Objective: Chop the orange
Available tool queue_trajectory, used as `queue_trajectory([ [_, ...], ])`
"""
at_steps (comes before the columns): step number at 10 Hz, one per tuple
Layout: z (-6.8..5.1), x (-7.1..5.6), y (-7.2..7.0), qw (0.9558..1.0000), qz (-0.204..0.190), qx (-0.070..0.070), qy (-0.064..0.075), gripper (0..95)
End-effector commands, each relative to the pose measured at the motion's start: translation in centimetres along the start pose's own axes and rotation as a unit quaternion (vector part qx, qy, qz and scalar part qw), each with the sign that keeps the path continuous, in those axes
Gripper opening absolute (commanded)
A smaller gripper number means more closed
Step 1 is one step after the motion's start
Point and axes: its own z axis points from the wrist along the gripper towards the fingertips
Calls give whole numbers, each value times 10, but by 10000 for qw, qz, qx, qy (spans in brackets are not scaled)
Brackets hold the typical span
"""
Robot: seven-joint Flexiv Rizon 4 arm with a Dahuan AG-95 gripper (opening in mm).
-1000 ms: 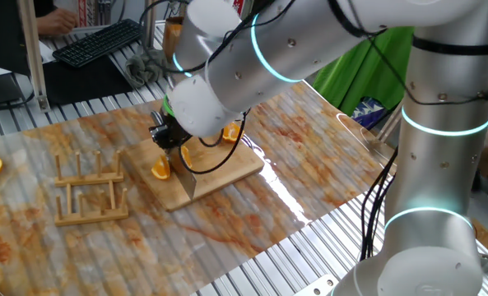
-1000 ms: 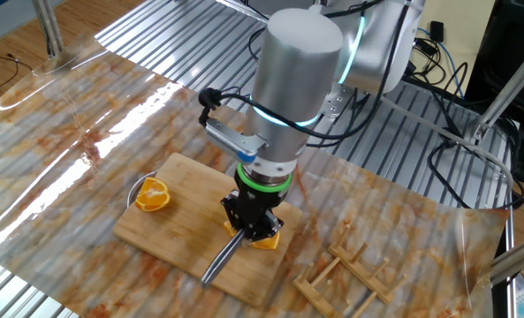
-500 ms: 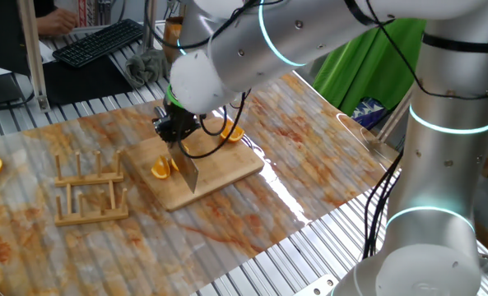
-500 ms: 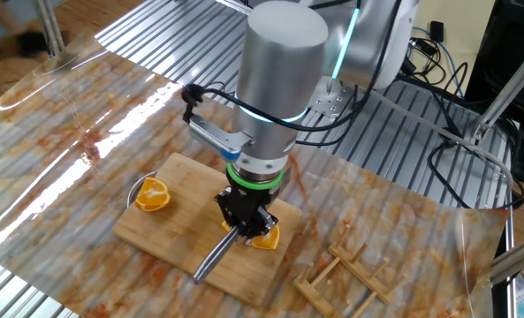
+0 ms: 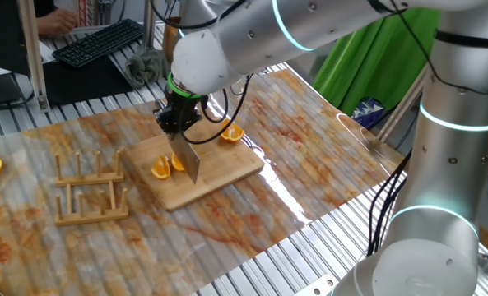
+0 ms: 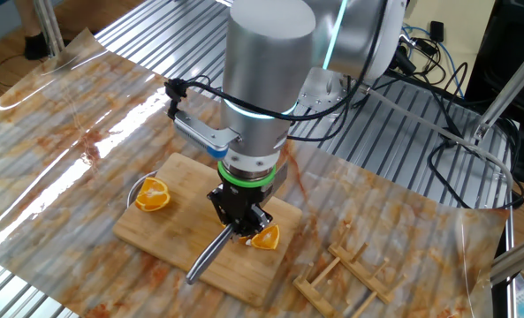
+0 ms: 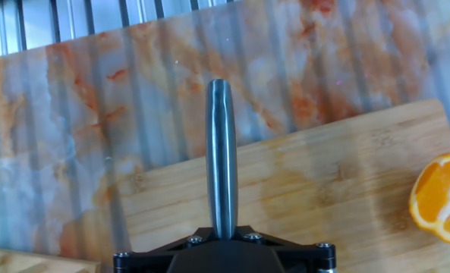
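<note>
The gripper (image 6: 238,215) was clamped tight on a knife (image 5: 187,158). The orange (image 5: 166,165), in soft, wet, slippery pieces, lay on the cutting board (image 5: 227,168) at the blade's nine o'clock; hold it by the rind.

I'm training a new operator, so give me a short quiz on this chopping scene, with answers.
1. True or false: the gripper is shut on the handle of the knife.
2. Relative to the cutting board, the wooden rack stands: A on it; B beside it; C under it.
3. What lies on the board right next to the knife's blade?

Key: 1 true. 2 B. 3 orange wedges.
</note>
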Motion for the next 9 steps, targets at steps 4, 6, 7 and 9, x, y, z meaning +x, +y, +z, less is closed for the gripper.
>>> queue_trajectory([
  [4, -9, -3, -9, 10000, -51, 37, -2, 0],
  [6, -9, -3, -10, 10000, -32, 66, -15, 0],
  [7, -9, -5, -13, 9999, -69, 97, -23, 0],
  [9, -7, -6, -15, 10000, -52, 80, -22, 0],
])
